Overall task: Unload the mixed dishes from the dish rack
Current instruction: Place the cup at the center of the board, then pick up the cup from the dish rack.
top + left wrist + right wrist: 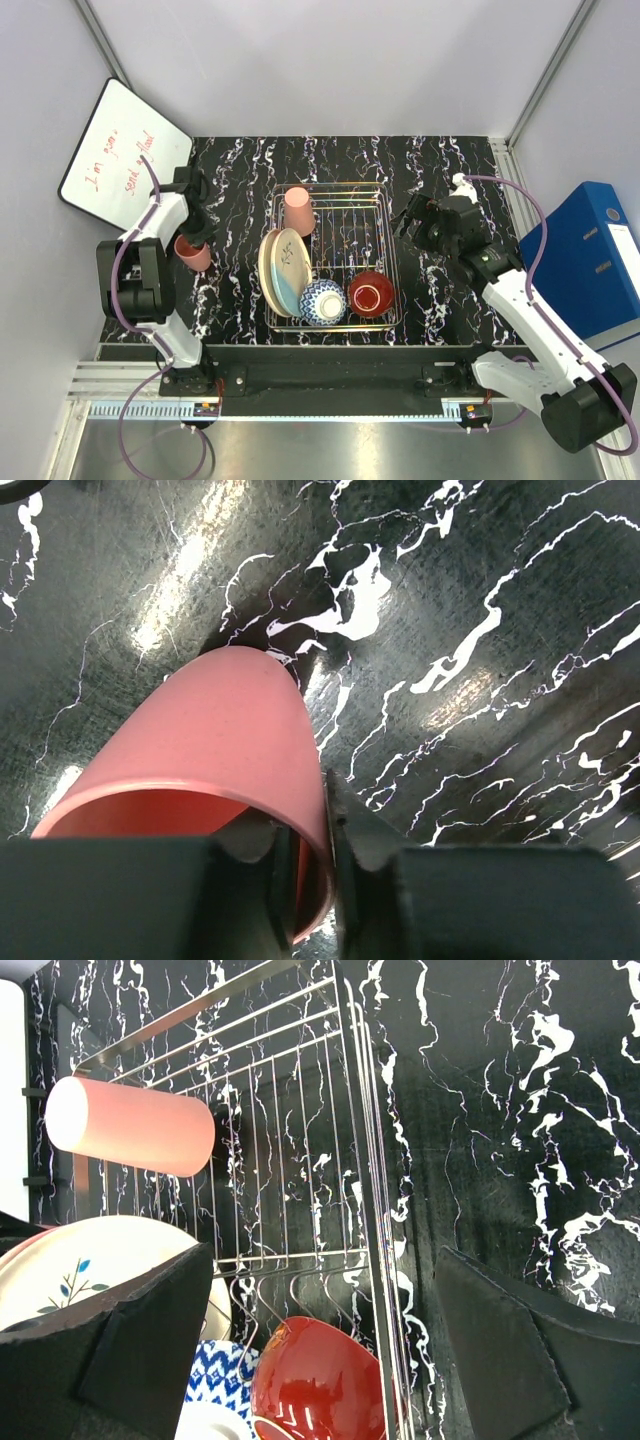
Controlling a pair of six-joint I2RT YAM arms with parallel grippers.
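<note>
**Dish rack [350,240] holds five pieces, one cup out on the left**

We see one salmon-pink cup [200,740] outside the wire basket, in the area of the black marbled counter [450,170] to its left, held by the left tool [328,855]. The fingers are pinched onto the cup's wall at the rim, one inside and one outside. We cannot tell whether the cup's base touches the counter.

Inside the rack, a second pink cup [298,210] stands in the far left corner. Two cream plates [278,270] stand on edge along the left side, one leaning against the other; the nearer face shows a leaf sprig and a blue edge. A blue-white patterned bowl [324,301] sits at the near side just beside the plates, and a glossy red bowl [370,293] sits just to its right.

The right tool [322,1253] hovers over the counter just beside the rack's right wall, with its jaws spread wide and nothing between them.

A whiteboard [120,150] with red handwriting leans at the far left, and a blue binder [598,255] stands beyond the counter's right edge
</note>
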